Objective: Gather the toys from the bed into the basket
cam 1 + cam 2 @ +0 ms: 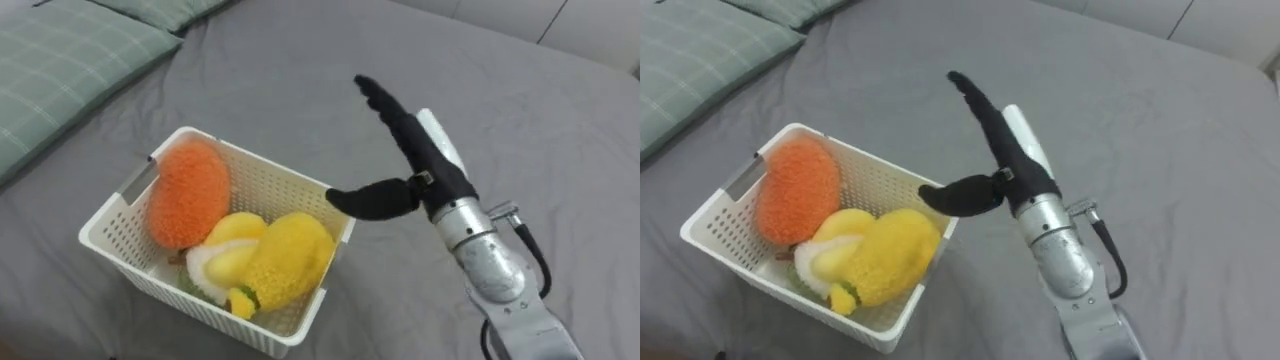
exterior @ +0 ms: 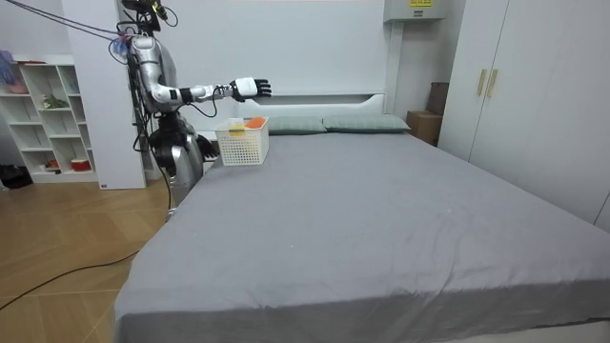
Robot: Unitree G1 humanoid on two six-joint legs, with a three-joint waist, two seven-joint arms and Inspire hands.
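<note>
A white slatted basket (image 1: 108, 218) sits on the grey bed and holds an orange plush toy (image 1: 188, 190), a yellow plush toy (image 1: 285, 258) and a smaller yellow-and-white one (image 1: 225, 262). My right hand (image 1: 425, 160) is stretched out over the sheet just right of the basket, open, fingers straight and thumb spread toward the basket's rim, holding nothing. In the room view I stand at the bed's side near its head, with the basket (image 2: 241, 145) in front of me and the right hand (image 2: 250, 89) raised above it. My left hand (image 2: 204, 148) hangs low by the bed's edge.
Green checked pillows (image 1: 60, 70) lie at the head of the bed, left of the basket. The grey sheet (image 2: 381, 210) stretches wide and flat beyond my hand. A white shelf unit (image 2: 43, 114) stands behind me and wardrobes (image 2: 515, 86) stand across the room.
</note>
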